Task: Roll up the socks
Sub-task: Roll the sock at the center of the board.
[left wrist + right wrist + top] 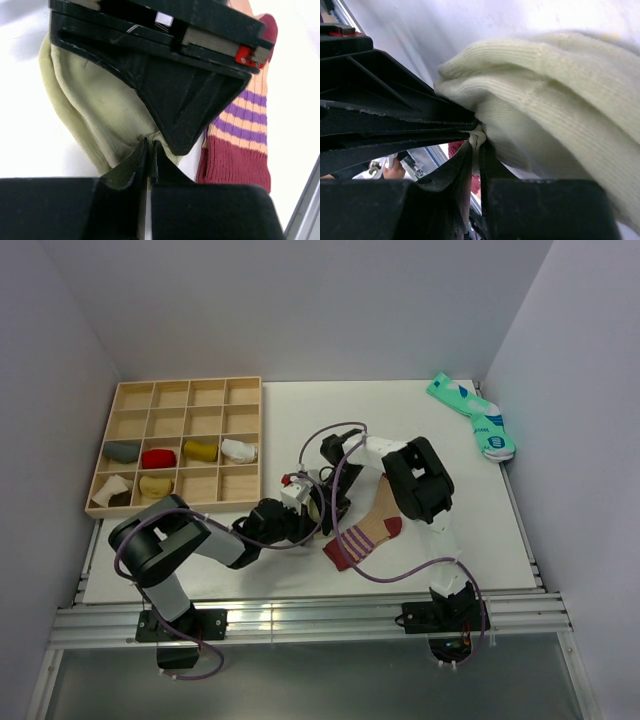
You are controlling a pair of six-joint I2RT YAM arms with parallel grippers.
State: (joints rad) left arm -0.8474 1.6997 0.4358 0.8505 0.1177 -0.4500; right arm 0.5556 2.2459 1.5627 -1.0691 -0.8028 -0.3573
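Pincer of left arm (149, 145) clamped on olive sock (90, 107), right pincer (476, 139) likewise

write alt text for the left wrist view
The left tool is pinched shut on the edge of a pale green sock, the right tool close above it. A maroon-cuffed, purple-striped tan sock lies beside it on the white table.

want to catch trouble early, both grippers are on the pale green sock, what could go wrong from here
1. The left gripper and right gripper pinch the pale green sock at nearly the same spot, bodies crowded together; they could knock each other when moving.
2. Each holds only a thin fold of fabric, which may slip out.
3. The striped sock lies close beside it and might get dragged along.
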